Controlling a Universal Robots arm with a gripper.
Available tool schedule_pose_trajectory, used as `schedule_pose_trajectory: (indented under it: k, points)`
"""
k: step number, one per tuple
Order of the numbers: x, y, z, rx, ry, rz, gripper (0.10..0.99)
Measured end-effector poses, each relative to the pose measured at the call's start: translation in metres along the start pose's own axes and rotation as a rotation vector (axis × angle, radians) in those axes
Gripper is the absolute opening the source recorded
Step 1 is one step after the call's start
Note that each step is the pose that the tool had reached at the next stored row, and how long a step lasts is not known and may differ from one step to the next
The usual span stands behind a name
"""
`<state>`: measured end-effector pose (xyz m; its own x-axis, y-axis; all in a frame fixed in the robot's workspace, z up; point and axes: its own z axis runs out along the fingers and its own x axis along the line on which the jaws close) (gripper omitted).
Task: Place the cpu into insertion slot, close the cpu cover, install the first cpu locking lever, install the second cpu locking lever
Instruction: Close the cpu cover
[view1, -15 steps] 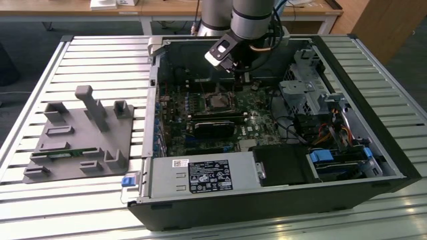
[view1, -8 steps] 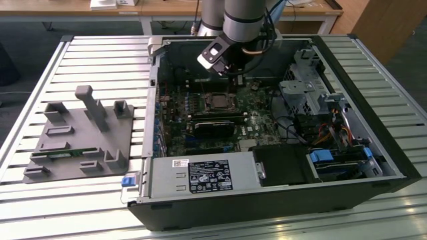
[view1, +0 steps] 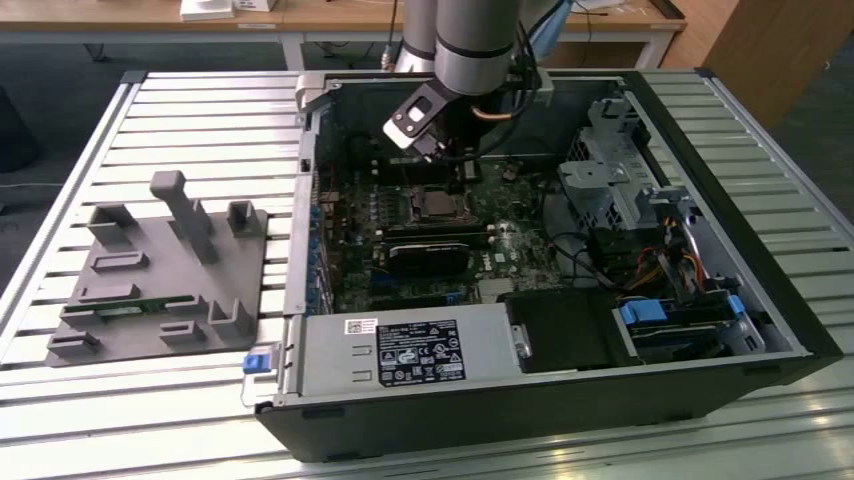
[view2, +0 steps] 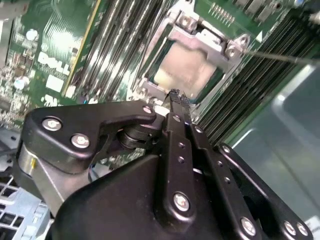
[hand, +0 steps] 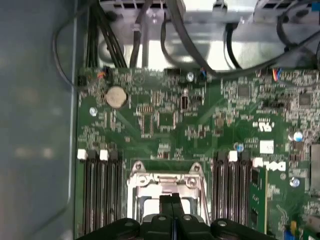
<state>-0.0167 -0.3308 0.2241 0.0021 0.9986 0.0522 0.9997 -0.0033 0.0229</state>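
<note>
The cpu (view2: 186, 70) lies in the insertion slot (view1: 435, 206) with the cpu cover (view2: 202, 39) down over it, the gripper (view2: 174, 96), jaws pressed together on nothing, hangs just above the slot, and a thin lever (view2: 280, 56) beside the slot looks unlatched, so both levers seem left

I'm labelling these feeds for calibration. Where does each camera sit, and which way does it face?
Exterior view: off the arm, above the open computer case, looking down into it; the arm reaches in.
First wrist view: on the arm, facing the green board squarely; the tips of the hand show.
Second wrist view: on the arm, behind the hand, looking obliquely past its shut fingers at the cpu cover.
Both wrist views share the hand and the cpu cover.
</note>
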Motion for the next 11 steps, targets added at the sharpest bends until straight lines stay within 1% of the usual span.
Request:
schedule_pose_trajectory:
  k: [7,11]
  points:
    - [-0.0003,-0.0153,0.004,0.0,-0.0003,0.0,0.11]
    - [-0.0003,-0.0199,0.0049,0.0,-0.0001,0.0,0.11]
